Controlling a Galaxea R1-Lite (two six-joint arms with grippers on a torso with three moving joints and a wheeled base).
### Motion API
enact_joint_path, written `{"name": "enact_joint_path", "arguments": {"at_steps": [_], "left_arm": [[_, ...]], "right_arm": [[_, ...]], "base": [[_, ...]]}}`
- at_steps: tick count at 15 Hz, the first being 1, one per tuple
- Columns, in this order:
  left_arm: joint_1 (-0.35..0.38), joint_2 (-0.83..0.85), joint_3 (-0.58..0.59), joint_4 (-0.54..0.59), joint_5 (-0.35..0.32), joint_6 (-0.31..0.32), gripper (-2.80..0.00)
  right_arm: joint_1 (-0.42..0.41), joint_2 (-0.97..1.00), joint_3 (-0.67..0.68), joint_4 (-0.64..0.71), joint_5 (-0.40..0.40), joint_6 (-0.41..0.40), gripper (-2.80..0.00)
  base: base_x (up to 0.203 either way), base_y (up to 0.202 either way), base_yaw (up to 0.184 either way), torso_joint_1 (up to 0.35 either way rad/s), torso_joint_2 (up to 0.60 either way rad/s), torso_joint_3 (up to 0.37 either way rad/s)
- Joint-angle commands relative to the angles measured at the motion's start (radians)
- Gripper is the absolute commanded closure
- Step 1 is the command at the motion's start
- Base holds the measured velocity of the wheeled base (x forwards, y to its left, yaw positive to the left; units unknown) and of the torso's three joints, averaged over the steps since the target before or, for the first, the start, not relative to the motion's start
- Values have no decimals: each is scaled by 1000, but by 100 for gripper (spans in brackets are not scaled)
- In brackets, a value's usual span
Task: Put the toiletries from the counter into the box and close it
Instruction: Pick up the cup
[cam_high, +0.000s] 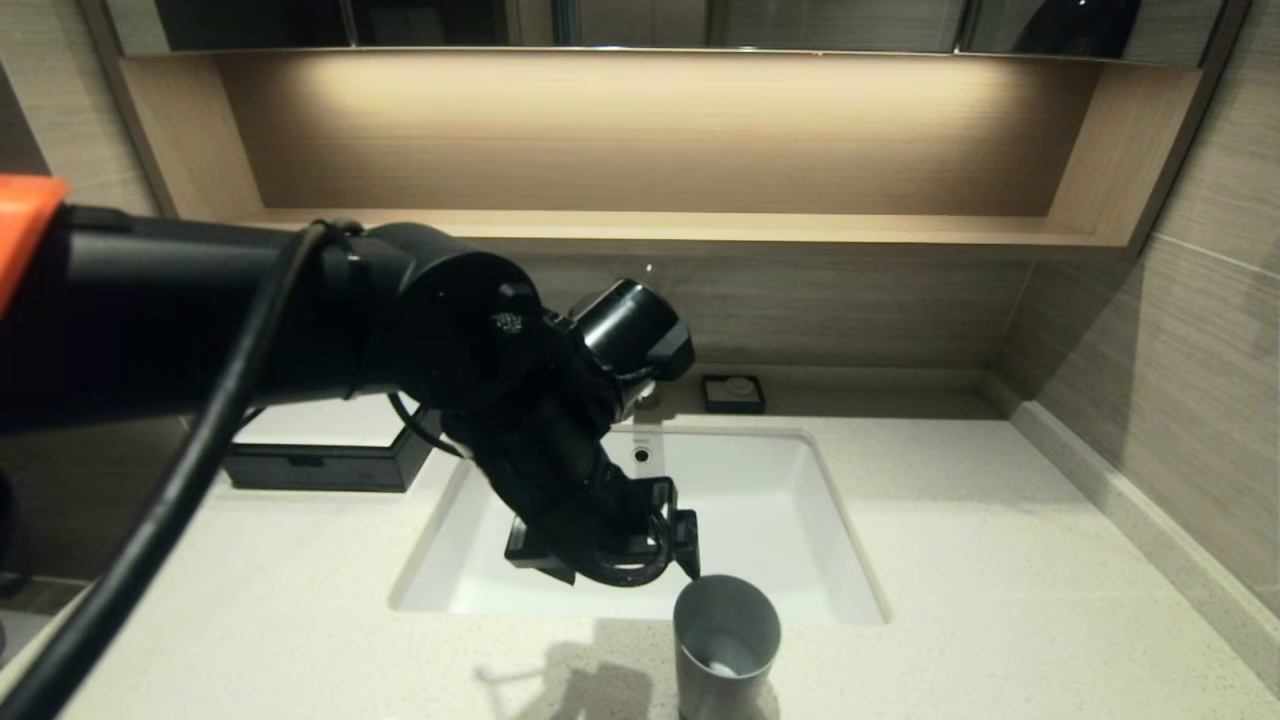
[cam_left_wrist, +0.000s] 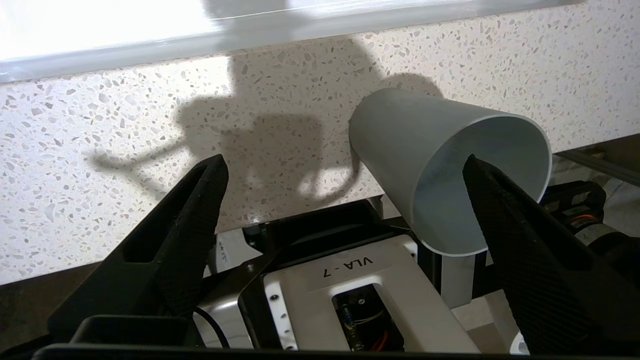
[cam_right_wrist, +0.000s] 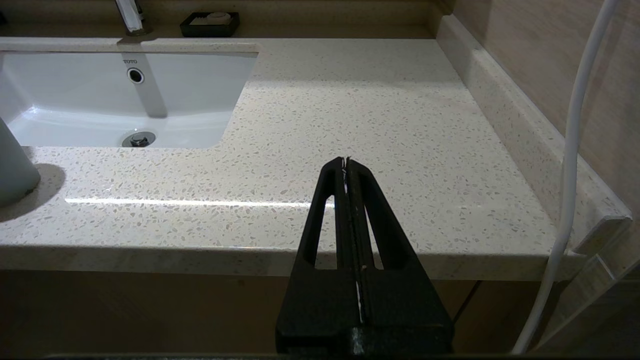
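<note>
The black box (cam_high: 330, 466) with a white top stands at the back left of the counter (cam_high: 1000, 560), partly behind my left arm; its front drawer looks pushed in. The wrapped stick and the two sachets are hidden or out of view. My left gripper (cam_high: 680, 545) is open over the basin's front edge, right next to the grey tumbler cup (cam_high: 726, 640). In the left wrist view the left gripper (cam_left_wrist: 345, 160) is open and empty, with one finger (cam_left_wrist: 505, 220) in front of the cup's mouth (cam_left_wrist: 480, 185). My right gripper (cam_right_wrist: 346, 161) is shut and empty at the counter's front right edge.
The white sunken basin (cam_high: 770, 500) lies in the middle with the tap behind it. A small black soap dish (cam_high: 733, 393) sits at the back wall. A wooden shelf runs above. A white cable (cam_right_wrist: 575, 150) hangs by the right wall.
</note>
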Motion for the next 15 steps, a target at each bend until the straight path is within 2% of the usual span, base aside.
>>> {"name": "enact_joint_path", "arguments": {"at_steps": [1,15], "left_arm": [[-12,4,0,6,0,-5,-280],[-37,13,5,20,17,-5,-280]], "right_arm": [[0,-1,1,0,0,0,0],[0,0,0,0,0,0,0]], "base": [[0,0,0,0,0,0],[0,0,0,0,0,0]]}}
